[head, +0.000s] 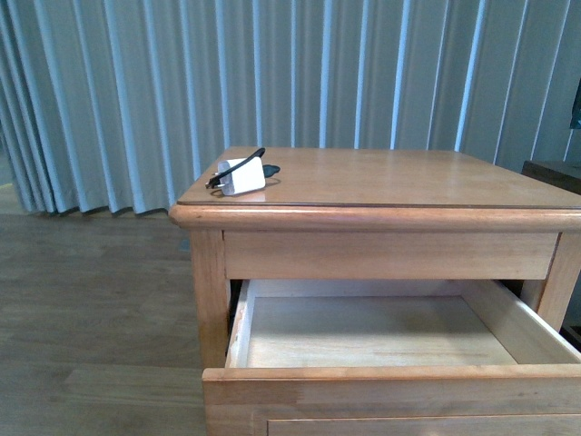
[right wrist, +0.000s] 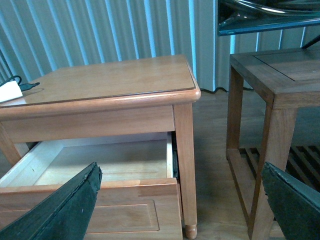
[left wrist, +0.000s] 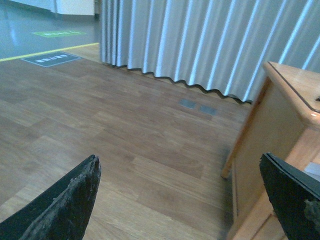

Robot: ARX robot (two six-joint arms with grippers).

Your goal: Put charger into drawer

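We see the charger [head: 241, 176] lying on the wooden surface [head: 390, 177], near its front left corner, with its thin black cable [head: 238, 164] curled just behind it. Directly below the surface's front edge, the drawer [head: 390, 374] stands pulled out towards us, its pale wood interior open to view. The charger is well apart from the drawer and from both arms. Off the surface's left side, we find the left claw [left wrist: 180, 165] spread wide over the wooden floor [left wrist: 100, 115], gripping nothing. In front of the surface's right corner, the right claw [right wrist: 182, 170] is likewise spread wide and holds nothing. A pale pleated curtain [head: 272, 73] hangs behind the surface, and a darker side table [right wrist: 275, 70] stands to its right.
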